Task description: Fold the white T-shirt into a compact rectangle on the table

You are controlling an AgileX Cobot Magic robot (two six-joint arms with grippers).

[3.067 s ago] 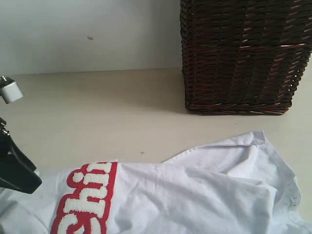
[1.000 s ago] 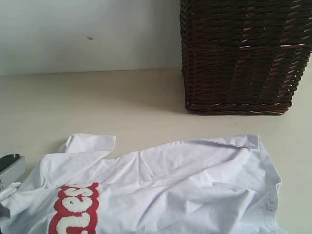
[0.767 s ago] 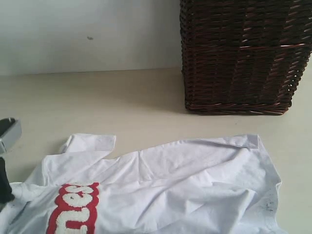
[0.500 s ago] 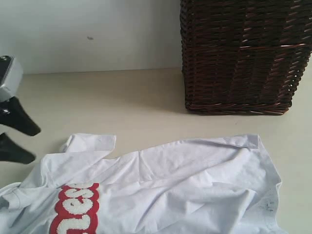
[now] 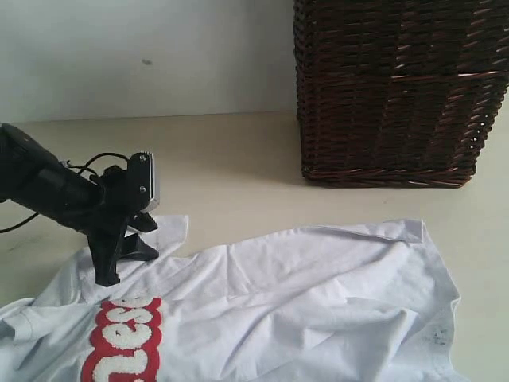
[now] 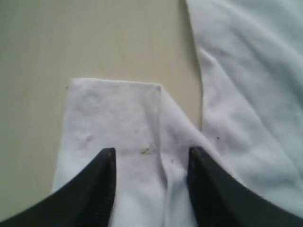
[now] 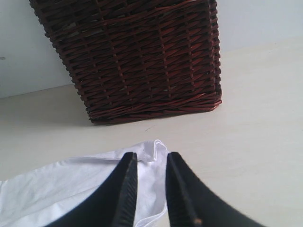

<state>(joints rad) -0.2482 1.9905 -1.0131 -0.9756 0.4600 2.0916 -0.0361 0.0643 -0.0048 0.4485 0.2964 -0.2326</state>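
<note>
The white T-shirt (image 5: 302, 302) lies spread and wrinkled on the table (image 5: 223, 159), its red-outlined lettering (image 5: 119, 342) at the lower left. My left gripper (image 5: 127, 267) points down over the shirt's left sleeve (image 6: 113, 113). It stands half open (image 6: 152, 150), its black fingers (image 6: 102, 184) apart with sleeve cloth below the gap. My right gripper (image 7: 150, 156) is out of the exterior view. Its jaws stand a narrow gap apart and grip nothing. The shirt's corner (image 7: 156, 146) lies flat on the table beyond its tips.
A tall dark brown wicker basket (image 5: 398, 87) stands at the back right, beyond the shirt's far corner, and it fills the right wrist view's background (image 7: 137, 56). A pale wall (image 5: 143, 56) rises behind the table.
My left gripper let go of the shirt's left edge, opened, rose, and moved right and down until it stood over the sleeve. The shirt settled and now lies still.
</note>
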